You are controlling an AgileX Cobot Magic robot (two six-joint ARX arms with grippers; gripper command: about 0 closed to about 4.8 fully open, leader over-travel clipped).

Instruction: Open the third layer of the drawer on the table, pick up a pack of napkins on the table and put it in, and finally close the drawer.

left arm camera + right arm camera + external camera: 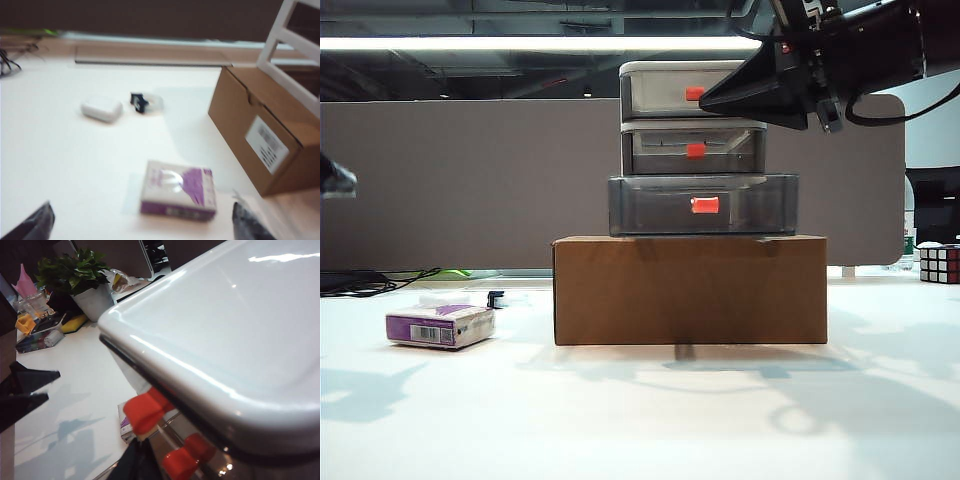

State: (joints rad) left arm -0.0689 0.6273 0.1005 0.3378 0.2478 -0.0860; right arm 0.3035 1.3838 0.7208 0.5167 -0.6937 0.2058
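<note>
My left gripper [142,220] hangs spread wide to the left of the pack of napkins [178,190], its two dark fingertips [31,224] well apart, touching nothing and holding nothing. The pack lies flat on the table [640,420] toward its left edge, near the brown cardboard box [690,290]. My right gripper [712,99] sits high at the drawer [695,150], its dark tip against the top tier; its fingers are closed. The third layer [703,205] juts forward past the two tiers above, pulled open, atop the box.
</note>
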